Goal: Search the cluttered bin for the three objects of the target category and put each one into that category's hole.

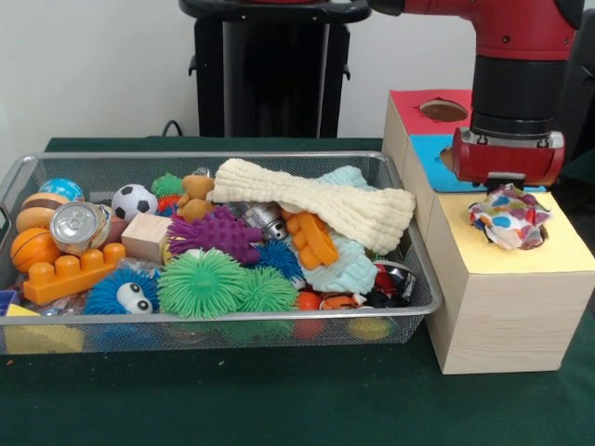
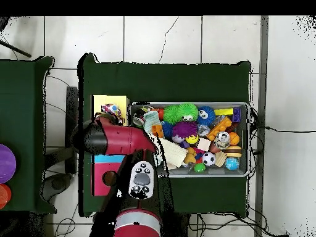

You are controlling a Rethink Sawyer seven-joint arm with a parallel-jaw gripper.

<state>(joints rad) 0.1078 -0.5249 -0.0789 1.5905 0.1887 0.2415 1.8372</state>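
A crumpled white cloth with big coloured dots sits in the round hole of the yellow-faced wooden box (image 1: 558, 249), bulging above the face. My gripper (image 1: 508, 184) hangs from the red wrist just above and behind the cloth; whether it touches the cloth is hidden. In the overhead view the cloth (image 2: 111, 111) lies on the yellow box (image 2: 99, 102) with the red arm (image 2: 120, 139) beside it. The silver wire mesh basket (image 1: 186, 158) stands left of the boxes, full of clutter. No other such dotted cloth shows in it.
The blue-faced box (image 1: 426, 153) and the red-faced box (image 1: 414, 100) stand behind the yellow one. In the basket lie a cream knitted cloth (image 1: 316, 200), green spiky balls (image 1: 200, 283), a purple spiky ball (image 1: 218, 232), a soccer ball (image 1: 134, 200), a can (image 1: 74, 225) and orange bricks (image 1: 70, 272).
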